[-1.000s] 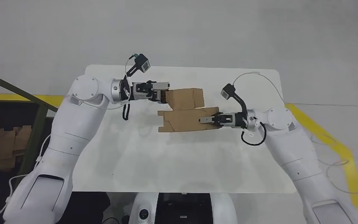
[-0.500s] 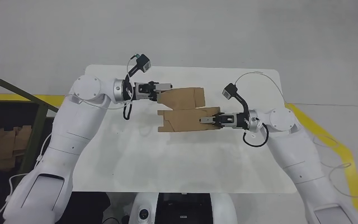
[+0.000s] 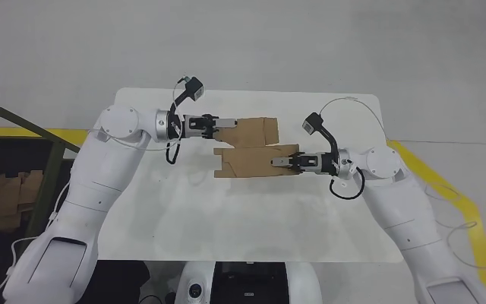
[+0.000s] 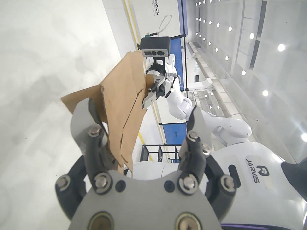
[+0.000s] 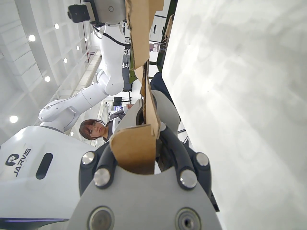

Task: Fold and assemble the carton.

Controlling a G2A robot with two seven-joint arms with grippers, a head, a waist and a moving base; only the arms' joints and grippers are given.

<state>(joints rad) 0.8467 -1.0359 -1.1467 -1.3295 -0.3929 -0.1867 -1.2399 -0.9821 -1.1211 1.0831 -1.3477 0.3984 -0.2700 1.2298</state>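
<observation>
The right gripper (image 3: 278, 162) is clamped on the near, flat panel of the brown corrugated carton (image 3: 247, 161), which is held off the smooth white surface (image 3: 319, 220). Beyond it, the left gripper (image 3: 228, 124) has its fingers spread, one against the edge of the raised flap. Over the last second it has sunk slightly. A thin white cable (image 3: 345, 101) loops near the far edge.
</observation>
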